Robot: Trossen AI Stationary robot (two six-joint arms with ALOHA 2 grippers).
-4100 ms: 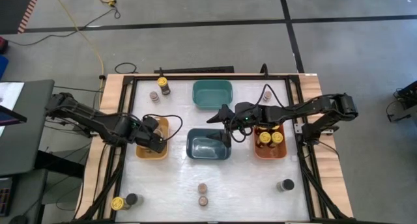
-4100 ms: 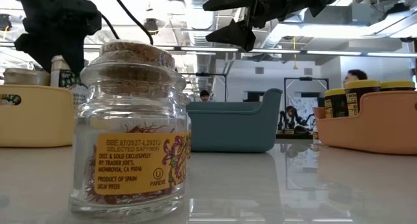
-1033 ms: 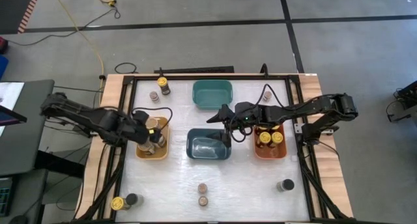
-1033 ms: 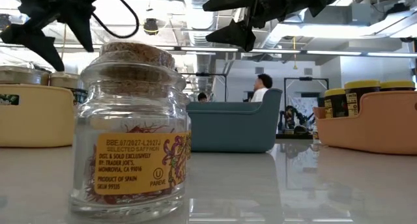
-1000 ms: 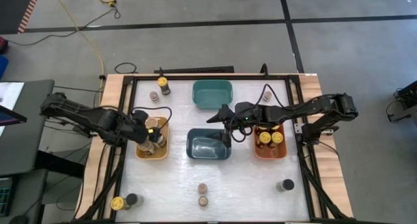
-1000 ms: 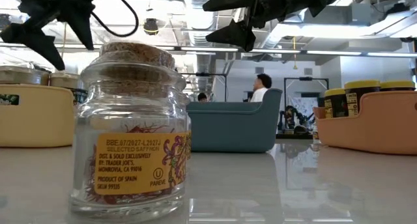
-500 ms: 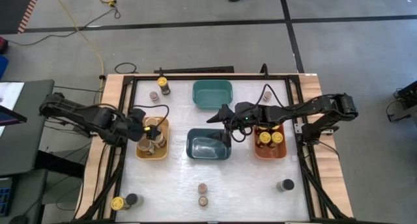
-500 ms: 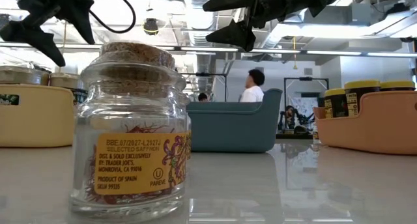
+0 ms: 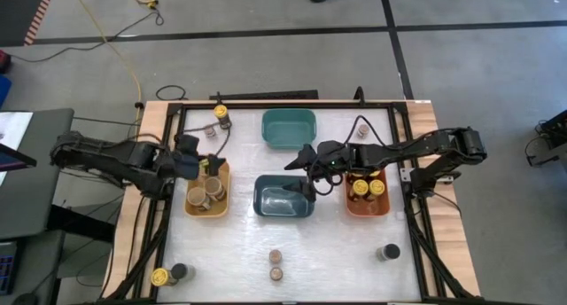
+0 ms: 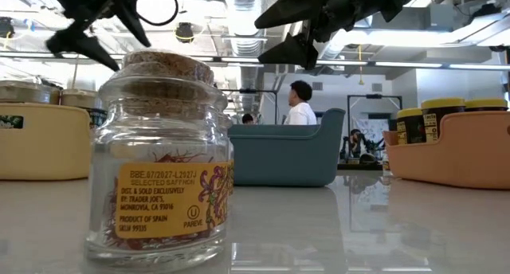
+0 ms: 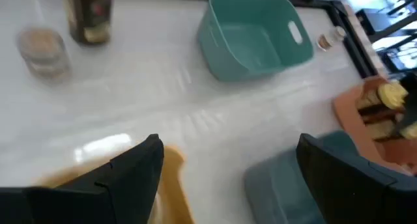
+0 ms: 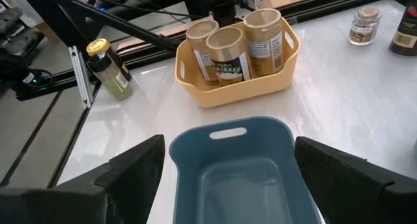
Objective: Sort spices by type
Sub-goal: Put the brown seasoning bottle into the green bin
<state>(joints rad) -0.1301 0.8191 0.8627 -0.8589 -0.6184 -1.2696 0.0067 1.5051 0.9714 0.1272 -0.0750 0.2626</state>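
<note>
Three tan-topped jars (image 9: 206, 192) stand in the yellow bin (image 9: 221, 204). Compared with a second ago, the left end effector (image 9: 197, 154), fingers spread and empty, has pulled back beyond the bin's far-left corner. Right end effector (image 9: 299, 174) hovers spread over the dark-blue bin (image 9: 283, 207).

Your two arms are matte black all over, built from chunky jointed segments with rounded housings at the joints. A thin black cable loops loose off the left arm (image 9: 115, 159) near the wrist, and another curls up off the right arm (image 9: 416, 150). The fingers (image 12: 133, 168) on both are plain dark wedges, flat-faced and tapering, no markings you can make out.
</note>
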